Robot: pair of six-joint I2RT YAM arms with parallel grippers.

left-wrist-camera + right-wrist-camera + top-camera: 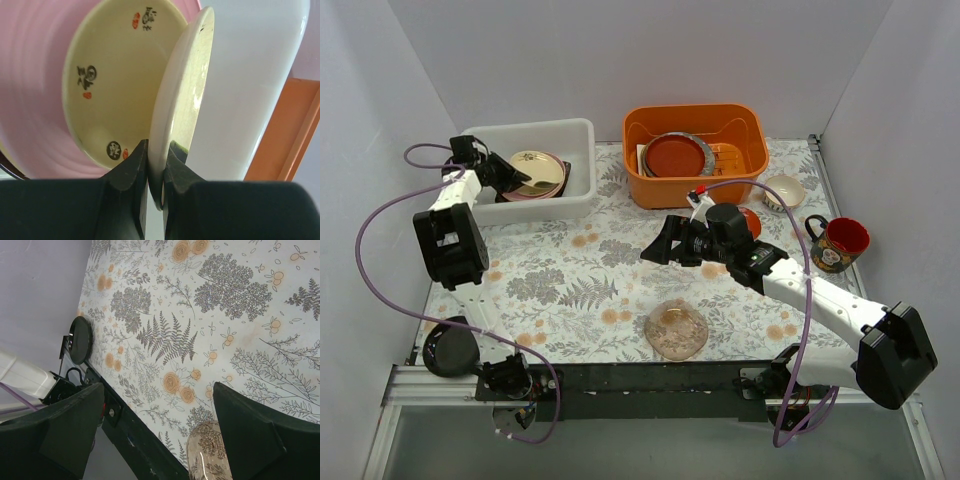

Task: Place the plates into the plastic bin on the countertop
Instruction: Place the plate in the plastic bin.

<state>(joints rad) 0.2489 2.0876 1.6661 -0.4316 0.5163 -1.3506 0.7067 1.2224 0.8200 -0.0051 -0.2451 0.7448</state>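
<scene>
The only writing I can spot sits inside the cream plate: a few black brush-style characters and small red seal stamps near its rim, none of which I can actually read.

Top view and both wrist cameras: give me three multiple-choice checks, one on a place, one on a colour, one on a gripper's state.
1. Where is the glass plate? A in the white bin; B on the countertop near its front edge; C in the orange tub.
2. What colour is the plate in the left gripper? A black; B red; C cream.
3. How is the right gripper? A open, empty; B shut on the mug; C shut on the glass plate.
Key: 1 B, it lies on the printed surface by the near edge. 2 C, the cream plate is pinched by its rim. 3 A, its fingers stand wide apart, gripping nothing.
</scene>
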